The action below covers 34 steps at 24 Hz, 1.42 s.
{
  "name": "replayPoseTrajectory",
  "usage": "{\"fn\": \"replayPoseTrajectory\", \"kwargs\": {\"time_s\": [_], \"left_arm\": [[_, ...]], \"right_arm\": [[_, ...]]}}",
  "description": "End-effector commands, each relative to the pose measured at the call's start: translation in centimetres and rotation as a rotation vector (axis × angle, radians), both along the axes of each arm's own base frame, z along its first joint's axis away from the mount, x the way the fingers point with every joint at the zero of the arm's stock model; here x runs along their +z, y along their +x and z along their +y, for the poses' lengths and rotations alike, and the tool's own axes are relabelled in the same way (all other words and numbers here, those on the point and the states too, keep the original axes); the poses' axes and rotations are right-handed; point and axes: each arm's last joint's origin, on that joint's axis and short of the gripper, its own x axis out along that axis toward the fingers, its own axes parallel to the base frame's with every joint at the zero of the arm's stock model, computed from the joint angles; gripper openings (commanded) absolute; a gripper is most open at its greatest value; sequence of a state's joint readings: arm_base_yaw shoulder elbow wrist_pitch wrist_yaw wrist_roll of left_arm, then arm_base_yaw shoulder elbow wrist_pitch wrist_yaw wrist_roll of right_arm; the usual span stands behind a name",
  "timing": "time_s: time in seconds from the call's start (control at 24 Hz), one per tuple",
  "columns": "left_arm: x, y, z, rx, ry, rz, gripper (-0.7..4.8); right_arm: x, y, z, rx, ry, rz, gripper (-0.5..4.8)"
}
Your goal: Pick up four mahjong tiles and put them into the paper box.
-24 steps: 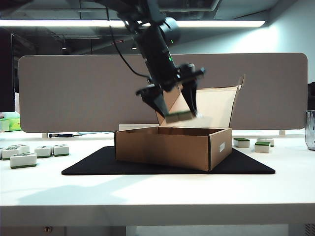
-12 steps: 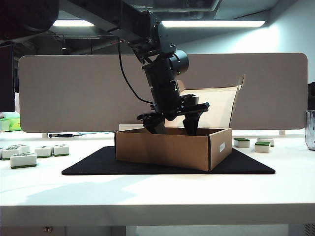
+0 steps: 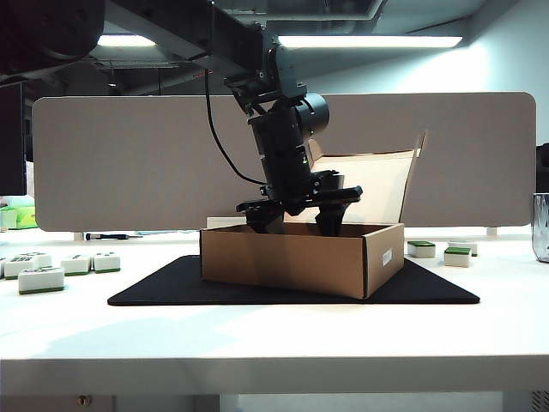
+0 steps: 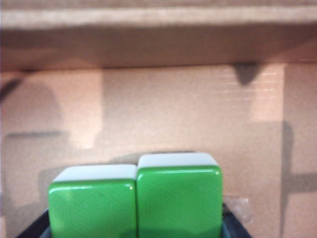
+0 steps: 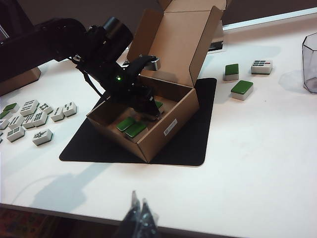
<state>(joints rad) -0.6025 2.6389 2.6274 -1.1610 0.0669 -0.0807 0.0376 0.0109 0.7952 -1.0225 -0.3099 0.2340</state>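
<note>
The paper box (image 3: 292, 257) stands open on a black mat (image 3: 171, 287), its lid flap upright. My left gripper (image 3: 298, 215) reaches down inside the box, its fingertips hidden behind the front wall. In the left wrist view it (image 4: 136, 220) is shut on two mahjong tiles side by side, one (image 4: 92, 208) and the other (image 4: 178, 198), green faces toward the camera, just above the box floor (image 4: 163, 109). In the right wrist view two more green-backed tiles (image 5: 130, 127) lie on the box floor beside that gripper (image 5: 148, 106). My right gripper (image 5: 138, 206) hangs shut over the table's near edge.
Several loose tiles (image 3: 41, 279) lie on the white table left of the mat, and three more (image 5: 242, 88) to the right of it. A clear container (image 5: 311, 59) stands at the far right. A grey partition (image 3: 129, 163) closes the back.
My left gripper has come down with the tiles from above the box rim into the box. The right arm has stayed still.
</note>
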Motion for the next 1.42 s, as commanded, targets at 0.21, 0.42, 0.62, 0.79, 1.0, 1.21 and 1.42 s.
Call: {"fn": "replayPoseTrajectory", "kwargs": {"time_s": [0.21,0.42,0.62,0.79,1.0,1.21,1.42], "left_arm": [[-0.4,-0.1,0.0,-0.003,0.012,0.011,3.23],[-0.4,-0.1,0.0,-0.004,0.01,0.013,3.49],[-0.5,-0.2,-0.1,-0.005,0.013,0.018,4.07],[-0.4,-0.4,-0.1,-0.007,0.021,0.031,4.07],[2.7,-1.1,0.3,-0.01,0.011,0.016,4.07],[8.9,-2.7,2.4,-0.013,-0.011,-0.033,4.03],[16.2,-3.8,7.6,0.067,-0.084,-0.156,3.31]], "right_arm": [[0.1,-0.3,0.0,0.0,-0.002,-0.025,-0.01],[0.1,-0.3,0.0,0.0,-0.002,-0.025,-0.01],[0.1,-0.3,0.0,0.0,-0.002,-0.025,-0.01],[0.1,-0.3,0.0,0.0,-0.002,-0.025,-0.01],[0.1,-0.3,0.0,0.001,-0.002,-0.025,-0.01],[0.1,-0.3,0.0,0.001,-0.002,-0.024,-0.01],[0.1,-0.3,0.0,0.001,-0.002,-0.023,-0.01]]}}
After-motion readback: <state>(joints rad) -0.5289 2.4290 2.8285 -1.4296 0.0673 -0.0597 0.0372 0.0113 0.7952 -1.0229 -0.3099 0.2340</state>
